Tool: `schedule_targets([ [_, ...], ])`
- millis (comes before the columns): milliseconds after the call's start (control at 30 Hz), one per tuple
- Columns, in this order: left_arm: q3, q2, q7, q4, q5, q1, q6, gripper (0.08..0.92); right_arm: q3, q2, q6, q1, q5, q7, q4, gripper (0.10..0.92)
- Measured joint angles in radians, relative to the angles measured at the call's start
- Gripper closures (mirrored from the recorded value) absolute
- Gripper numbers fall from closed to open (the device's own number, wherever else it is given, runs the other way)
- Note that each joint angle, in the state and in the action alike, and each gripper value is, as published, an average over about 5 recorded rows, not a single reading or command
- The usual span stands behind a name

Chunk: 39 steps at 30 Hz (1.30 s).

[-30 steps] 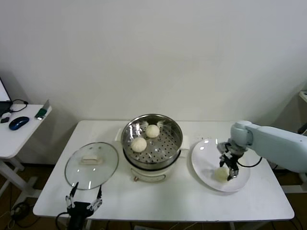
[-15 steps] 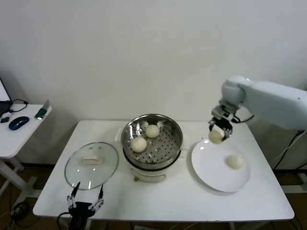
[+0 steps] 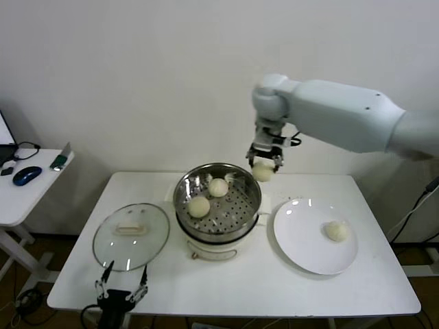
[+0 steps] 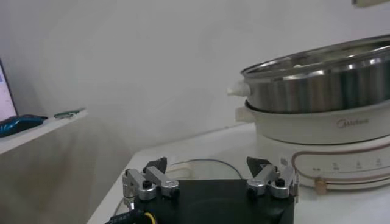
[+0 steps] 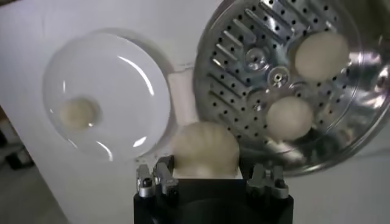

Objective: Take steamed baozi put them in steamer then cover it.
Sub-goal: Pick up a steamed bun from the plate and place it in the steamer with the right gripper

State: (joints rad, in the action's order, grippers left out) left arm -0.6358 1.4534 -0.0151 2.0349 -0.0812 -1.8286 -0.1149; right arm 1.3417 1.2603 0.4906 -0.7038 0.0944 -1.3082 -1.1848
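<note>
Head view: a round shiny stainless-steel steamer pot point(image 3: 218, 199) with a perforated tray, seated on a cream-white electric base, is seen at the middle of a white rectangular table point(image 3: 274, 288). Two small smooth cream-white baozi are lying on the tray, one toward the front left point(image 3: 199, 206) and one behind it point(image 3: 218, 187). A third cream-white baozi point(image 3: 263, 171) is clasped between the fingers of the right gripper point(image 3: 263, 166), which is held in the air above the steamer's right rim at the end of the large white right arm point(image 3: 329, 123). The fourth baozi point(image 3: 335, 231) is lying on a flat round white plate point(image 3: 302, 240) just to the right of the steamer. A round clear glass cover point(image 3: 131, 236) with a metal rim and a cream-white rectangular handle is laid flat on the table to the left of the steamer, close beside it. The left gripper point(image 3: 121, 290) is parked low at the table's front edge, near the cover, with its fingers spread apart and nothing between them. On a separate white side table point(image 3: 27, 195) at the far left, a dark blue computer mouse point(image 3: 27, 176) is resting.
</note>
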Motion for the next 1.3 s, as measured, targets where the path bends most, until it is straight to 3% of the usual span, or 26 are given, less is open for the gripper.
schedule_targets([
  [533,-0.005,-0.003,0.001,-0.002,0.013,0.008,0.006,0.177,-0.018,0.127,0.069,0.146,0.119,-0.015,-0.031,0.335],
  [1067,-0.005,-0.003,0.002,-0.012,0.014,0.011,0.005,0.177,0.000,0.146,0.052,0.176,0.087,-0.026,-0.073,0.336],
  [1300,-0.004,-0.003,0.002,-0.015,0.014,0.013,0.004,0.177,0.003,0.147,0.038,0.178,0.077,-0.022,-0.076,0.236],
])
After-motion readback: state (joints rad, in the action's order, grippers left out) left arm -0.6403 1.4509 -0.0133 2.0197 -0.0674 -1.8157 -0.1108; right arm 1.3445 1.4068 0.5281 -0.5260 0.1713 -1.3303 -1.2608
